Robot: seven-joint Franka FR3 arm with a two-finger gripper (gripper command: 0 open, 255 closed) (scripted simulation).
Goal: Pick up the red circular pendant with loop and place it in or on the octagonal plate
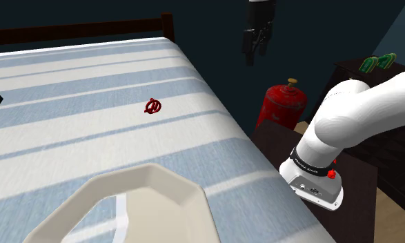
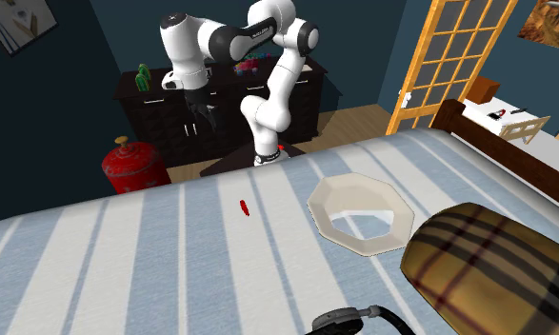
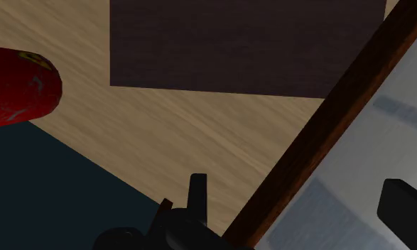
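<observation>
**Pendant on bed, gripper off to the side**

Red pendant [image 1: 153,105] lies on the striped bed [image 1: 70,131] at the shoulder view's centre, well apart from the plate [image 1: 183,190] at lower left. Gripper [image 1: 256,41] is at top, past the bed edge, jaws apart and empty. Arm band [image 1: 311,168] text is too small to read.

A dark blue bedroom around a striped bed.
The bed's blue-and-white striped cover [image 2: 153,257] lay within a dark wooden bed frame [image 1: 76,31], and a brown plaid bolster pillow [image 2: 487,262] rested on it. Deep blue walls [image 2: 68,86] rose above a light wooden plank floor [image 2: 358,119]. A dark wooden dresser [image 2: 153,124] stood against the wall with a red gas cylinder [image 2: 132,167] beside it. An orange-framed glass-paned door [image 2: 458,48] stood at the second exterior view's right.
</observation>
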